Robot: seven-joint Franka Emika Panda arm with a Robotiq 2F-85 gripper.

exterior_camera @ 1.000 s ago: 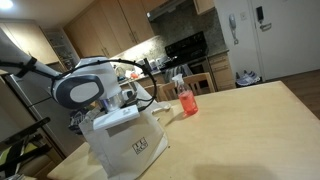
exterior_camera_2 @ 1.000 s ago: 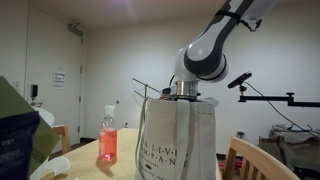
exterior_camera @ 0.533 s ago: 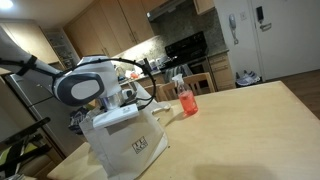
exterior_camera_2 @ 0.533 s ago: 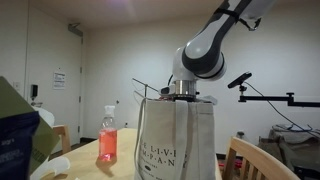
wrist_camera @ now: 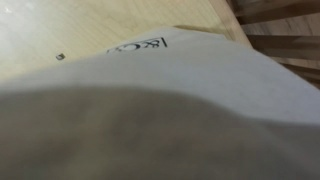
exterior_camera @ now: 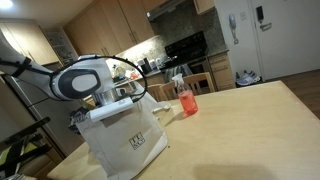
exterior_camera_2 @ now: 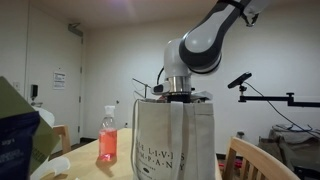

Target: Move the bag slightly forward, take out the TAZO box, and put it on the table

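At lower left in an exterior view, the white bag point(exterior_camera: 128, 142) stands upright on the tan table point(exterior_camera: 240, 120); it fills the centre of the other one point(exterior_camera_2: 175, 140). The hand point(exterior_camera_2: 178, 95) sits at the bag's mouth with fingers hidden and jaws spread wide; nothing seen gripped. The wrist view is mostly blurred bag cloth point(wrist_camera: 160, 110). A red bottle point(exterior_camera: 185, 98) stands near the bag, apart from it.

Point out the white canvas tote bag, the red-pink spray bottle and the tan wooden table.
white canvas tote bag point(exterior_camera: 115, 152): in an exterior view, side panel beside logo
red-pink spray bottle point(exterior_camera: 187, 103): in an exterior view, filled body
tan wooden table point(exterior_camera: 245, 125): in an exterior view, bare top
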